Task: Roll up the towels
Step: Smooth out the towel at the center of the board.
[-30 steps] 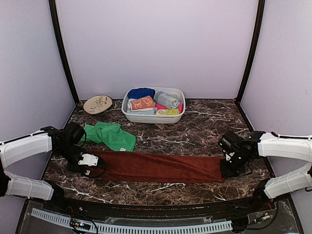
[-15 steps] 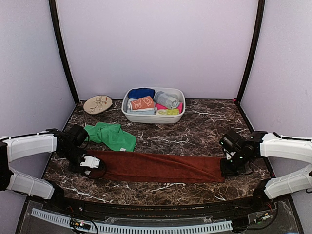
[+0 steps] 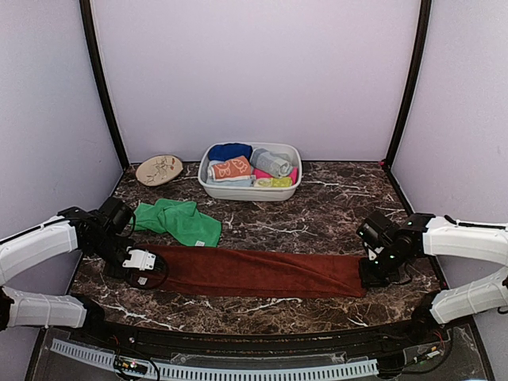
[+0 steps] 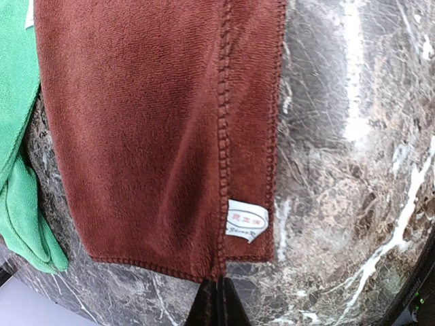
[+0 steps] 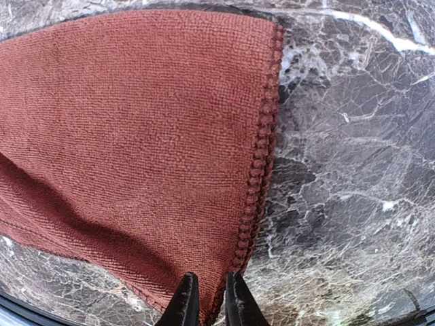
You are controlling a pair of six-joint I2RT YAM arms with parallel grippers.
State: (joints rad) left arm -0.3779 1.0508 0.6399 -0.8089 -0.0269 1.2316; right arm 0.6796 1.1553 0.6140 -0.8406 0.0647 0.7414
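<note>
Marble table (image 3: 317, 222) | left pincer (image 4: 216, 309) clenched, right pincer (image 5: 206, 299) closing on rust towel (image 3: 262, 271) hems | green towel (image 3: 178, 221) touching left end

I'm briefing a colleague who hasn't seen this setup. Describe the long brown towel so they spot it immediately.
On the dark marble table, look along the near edge. The rust-brown towel lies flat there, a long strip left to right. Unlike the crumpled green towel behind its left end and the rolled towels in the white basin, it is plain and stretched out.
</note>
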